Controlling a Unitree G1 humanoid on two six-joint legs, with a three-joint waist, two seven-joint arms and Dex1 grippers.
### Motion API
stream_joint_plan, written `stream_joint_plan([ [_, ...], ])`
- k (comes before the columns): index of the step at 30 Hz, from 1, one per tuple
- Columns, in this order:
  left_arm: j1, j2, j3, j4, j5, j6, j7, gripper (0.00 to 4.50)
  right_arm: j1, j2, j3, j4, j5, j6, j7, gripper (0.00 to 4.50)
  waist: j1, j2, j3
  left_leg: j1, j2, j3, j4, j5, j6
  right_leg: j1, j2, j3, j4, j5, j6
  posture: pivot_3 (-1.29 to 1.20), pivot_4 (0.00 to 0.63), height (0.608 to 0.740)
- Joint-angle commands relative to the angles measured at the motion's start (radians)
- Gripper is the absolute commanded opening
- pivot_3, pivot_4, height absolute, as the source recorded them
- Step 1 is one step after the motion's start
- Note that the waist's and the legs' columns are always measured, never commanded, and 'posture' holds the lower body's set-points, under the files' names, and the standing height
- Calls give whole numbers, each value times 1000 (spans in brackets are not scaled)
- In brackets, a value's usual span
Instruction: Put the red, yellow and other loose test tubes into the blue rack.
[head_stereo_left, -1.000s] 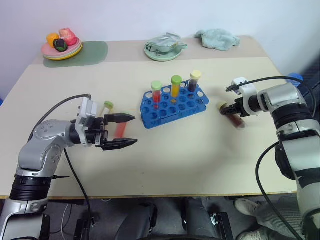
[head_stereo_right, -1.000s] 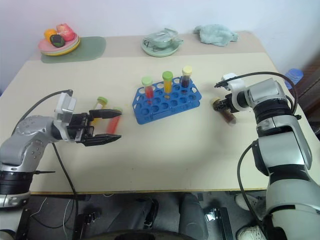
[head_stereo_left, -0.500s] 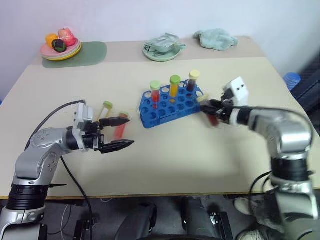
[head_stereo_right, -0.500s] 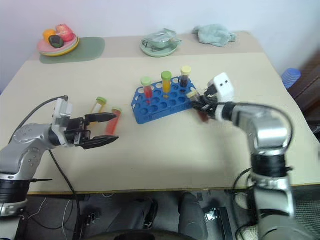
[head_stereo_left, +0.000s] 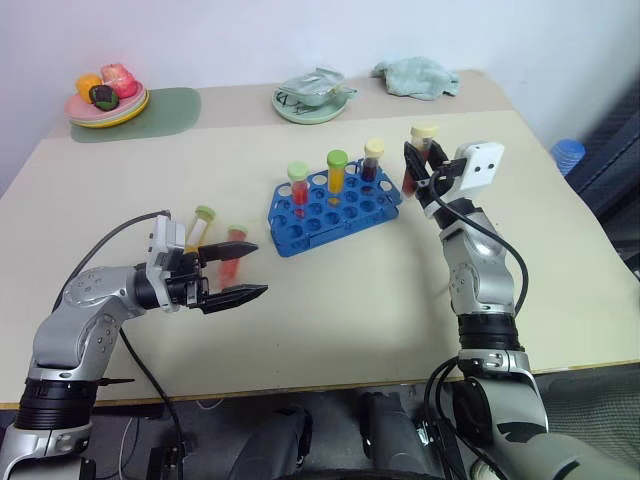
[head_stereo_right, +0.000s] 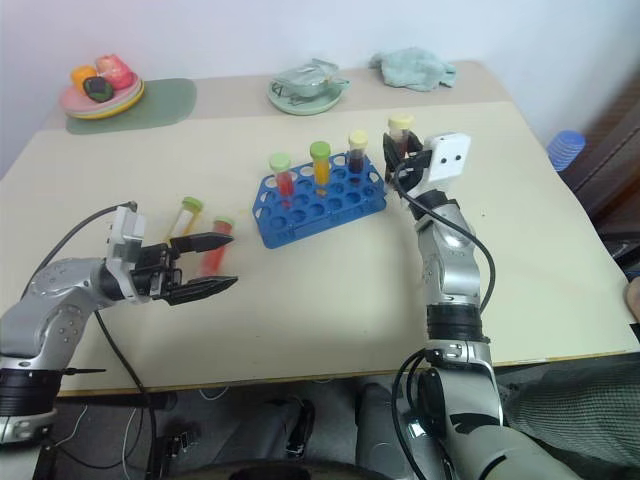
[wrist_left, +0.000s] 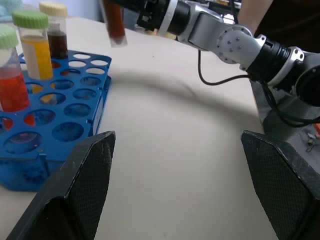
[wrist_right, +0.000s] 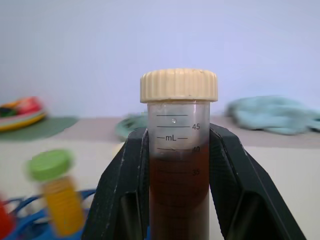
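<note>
The dark brown test tube (wrist_right: 178, 165) with the cream cap sits upright in my right hand (head_stereo_left: 422, 165), both fingers (wrist_right: 122, 192) pressed against its sides below the cap, and I hold it in the air just beside the right end of the blue rack (head_stereo_left: 333, 206). Three tubes stand in the rack's far row: a red one with a green cap (head_stereo_left: 299, 183), a yellow one with a green cap (head_stereo_left: 337, 171) and a dark one with a cream cap (head_stereo_left: 373, 158).

My left hand (head_stereo_left: 238, 273) is spread wide and grips nothing; it hangs low over the counter (head_stereo_left: 350, 300), pointing toward the rack. Just beyond its fingers two loose tubes lie flat on the counter, a yellow one with a green cap (head_stereo_left: 200, 227) and a red one (head_stereo_left: 232, 250) beside it, both well apart from the rack.

Along the far edge of the counter are a plate of toy food (head_stereo_left: 105, 93) on a green mat, a pale green plate (head_stereo_left: 312, 98) and a crumpled teal cloth (head_stereo_left: 415, 76).
</note>
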Motion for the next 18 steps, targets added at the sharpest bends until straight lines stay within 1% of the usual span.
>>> stream_joint_plan([
  [1, 17, 7, 47, -53, -22, -7, 21, 4117, -61, 26, -15, 96, 35, -120, 14, 1356, -4, 0, 0, 0, 1, 0, 0, 0, -1, 0, 1, 0, 0, 0, -1, 0, 150, 740],
  [6, 31, 10, 64, -67, -25, -2, 35, 4117, -89, 57, -6, 182, 58, -184, 45, 1356, -15, 0, 0, 0, 6, 1, -1, 1, -3, 0, 5, 0, 0, 2, -3, 0, 150, 740],
  [18, 59, 21, 85, -98, -42, 14, 63, 4117, -149, 104, -2, 382, 63, -339, 88, 1356, -23, 1, 0, 1, 8, 2, -1, 1, -5, -1, 7, 0, 0, 3, -6, 0, 150, 740],
])
